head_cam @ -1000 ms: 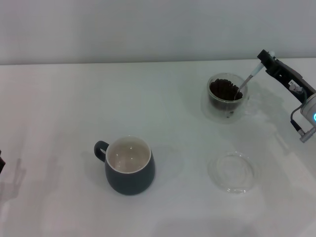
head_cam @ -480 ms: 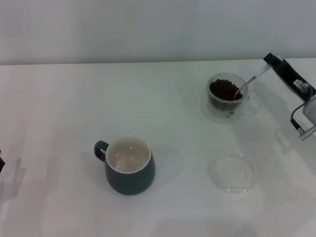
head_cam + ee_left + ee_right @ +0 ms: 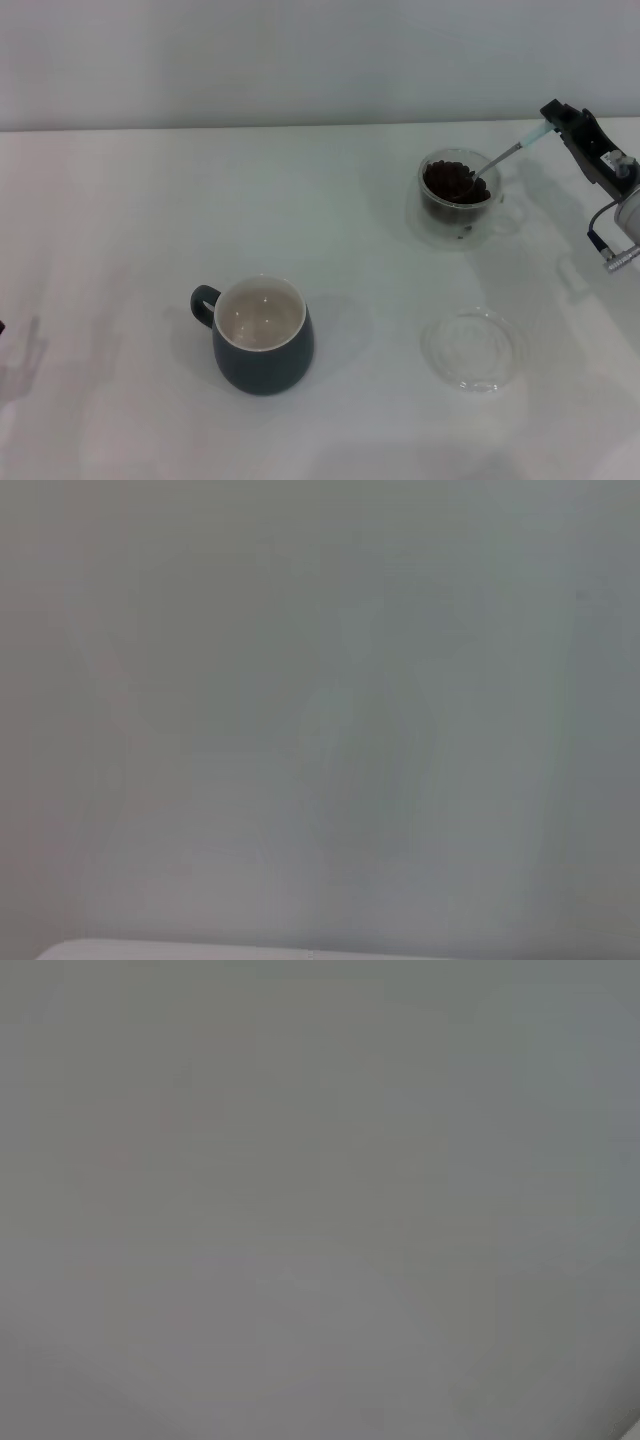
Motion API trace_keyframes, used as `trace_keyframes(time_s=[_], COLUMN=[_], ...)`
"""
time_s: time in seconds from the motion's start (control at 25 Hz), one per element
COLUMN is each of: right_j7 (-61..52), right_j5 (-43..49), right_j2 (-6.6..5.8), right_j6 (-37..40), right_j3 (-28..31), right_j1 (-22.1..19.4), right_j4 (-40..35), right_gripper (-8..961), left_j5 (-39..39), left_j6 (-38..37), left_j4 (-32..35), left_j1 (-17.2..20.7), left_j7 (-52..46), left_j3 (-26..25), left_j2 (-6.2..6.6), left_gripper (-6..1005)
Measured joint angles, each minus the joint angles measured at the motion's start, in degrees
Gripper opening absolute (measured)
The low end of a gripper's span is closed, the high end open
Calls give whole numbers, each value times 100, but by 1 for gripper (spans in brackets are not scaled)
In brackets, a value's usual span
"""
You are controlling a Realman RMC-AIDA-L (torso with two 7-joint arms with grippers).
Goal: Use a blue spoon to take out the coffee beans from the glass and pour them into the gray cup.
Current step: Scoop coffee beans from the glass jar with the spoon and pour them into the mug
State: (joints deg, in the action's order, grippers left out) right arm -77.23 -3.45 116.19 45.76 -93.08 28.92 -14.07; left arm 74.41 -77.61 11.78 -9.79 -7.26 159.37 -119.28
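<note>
The glass point(image 3: 458, 200) stands at the right back of the table, filled with dark coffee beans point(image 3: 452, 181). My right gripper point(image 3: 556, 118) is shut on the pale-blue handle of the blue spoon point(image 3: 508, 153); the spoon slopes down and its silver bowl rests in the beans near the glass's middle. The gray cup point(image 3: 261, 334) stands left of centre near the front, handle to the left, cream inside with no beans showing. The left gripper is out of view past the left edge. Both wrist views show only blank grey.
A flat clear glass saucer point(image 3: 473, 349) lies in front of the glass, to the right of the gray cup. The white table point(image 3: 120, 230) ends at a pale wall behind.
My right gripper has moved right and a little back, so the spoon's handle has tipped lower and its bowl has drawn toward the glass's middle. The cups have not moved.
</note>
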Motion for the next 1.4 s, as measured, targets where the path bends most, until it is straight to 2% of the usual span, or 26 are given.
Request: trace_keyframes(time_s=[0.6,1.04,1.4], right_j7=[-664,-706,-956], right_j5=[-6,-6,-52], right_j2=[0,-4,-34], right_j6=[45,89,602], right_j3=[8,11,29], right_j1=[-60,-67,-176], right_j4=[3,-4,44], right_gripper=[148,148,149], left_j5=[4,11,24], left_j6=[0,64,76], left_j4=[-102,-159,-159], left_j1=[-25,-25,-45], left_j7=[-13,-13,-12], left_j3=[-12,-11,-12], left_j2=[3,-7,-7], left_gripper=[864,863,863])
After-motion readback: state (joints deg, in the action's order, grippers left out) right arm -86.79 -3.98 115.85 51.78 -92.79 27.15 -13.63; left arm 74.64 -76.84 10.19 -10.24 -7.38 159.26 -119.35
